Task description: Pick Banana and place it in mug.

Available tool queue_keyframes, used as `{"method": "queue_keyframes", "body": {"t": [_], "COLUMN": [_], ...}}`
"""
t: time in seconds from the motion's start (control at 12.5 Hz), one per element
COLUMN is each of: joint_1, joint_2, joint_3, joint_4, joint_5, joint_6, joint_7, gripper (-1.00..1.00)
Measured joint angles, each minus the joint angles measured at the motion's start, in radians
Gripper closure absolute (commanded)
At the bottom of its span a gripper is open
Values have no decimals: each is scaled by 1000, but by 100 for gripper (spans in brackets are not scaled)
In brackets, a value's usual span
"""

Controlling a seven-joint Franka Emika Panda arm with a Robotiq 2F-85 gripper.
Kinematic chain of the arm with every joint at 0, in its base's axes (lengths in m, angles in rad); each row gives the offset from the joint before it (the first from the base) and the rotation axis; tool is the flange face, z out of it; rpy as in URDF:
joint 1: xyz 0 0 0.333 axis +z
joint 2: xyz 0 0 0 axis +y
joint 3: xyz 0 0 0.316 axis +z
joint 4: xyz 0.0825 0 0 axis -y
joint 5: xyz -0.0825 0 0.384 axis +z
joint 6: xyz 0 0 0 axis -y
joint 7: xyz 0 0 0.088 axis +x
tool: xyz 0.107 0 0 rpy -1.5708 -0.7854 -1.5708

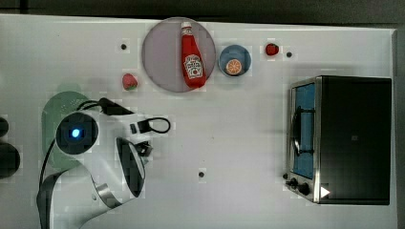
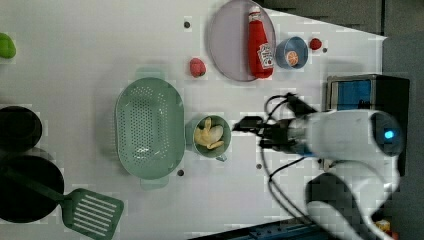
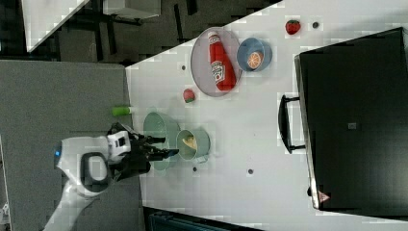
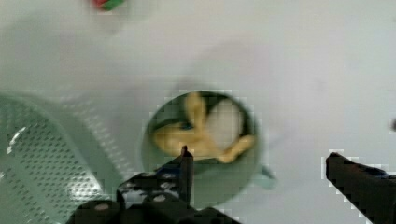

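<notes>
The end effector (image 4: 259, 161) hangs open above the tabletop (image 2: 90, 45), its two dark fingers (image 4: 183, 168) spread wide with nothing between them. Directly beneath it in the wrist view sits the mug (image 4: 203, 179) — small, round, teal-green, with a short handle stub — and the banana (image 4: 198, 135) lies inside it, yellow peel splayed around a pale middle. In the left view the mug (image 2: 212, 136) with the banana (image 2: 208, 135) stands just to the left view's left of the end effector (image 2: 248, 124), and touching or nearly touching the mug on its far side is the pale green perforated colander (image 2: 149, 127).

Farther from the end effector, toward the left view's top, a strawberry (image 2: 197, 67) rests near a grey plate (image 2: 227, 42) that carries a ketchup bottle (image 2: 260, 42) lying on its side. Just beyond the plate is a small blue bowl (image 2: 291, 52) holding an orange slice — and past that a second small red fruit (image 2: 315, 44). A toaster oven (image 1: 341, 138) stands well apart from the end effector at the top view's right. A green spatula (image 2: 92, 212) lies at the left view's lower left.
</notes>
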Motion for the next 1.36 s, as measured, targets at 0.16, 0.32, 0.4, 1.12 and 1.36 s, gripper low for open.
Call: {"method": "queue_keyframes", "body": {"t": [0.16, 0.32, 0.4, 1.12, 1.36], "joint_1": [-12, -7, -4, -60, -48], "joint_2": [-91, -172, -249, -295, -296], "joint_3": [-56, -135, -225, -474, -462], "joint_4": [74, 168, 217, 373, 362], "joint_5": [-7, -13, -15, 44, 23], "joint_6": [-113, -250, -313, -597, -599], "joint_7": [15, 17, 17, -5, -15], "gripper": [-100, -100, -100, -100, -100]}}
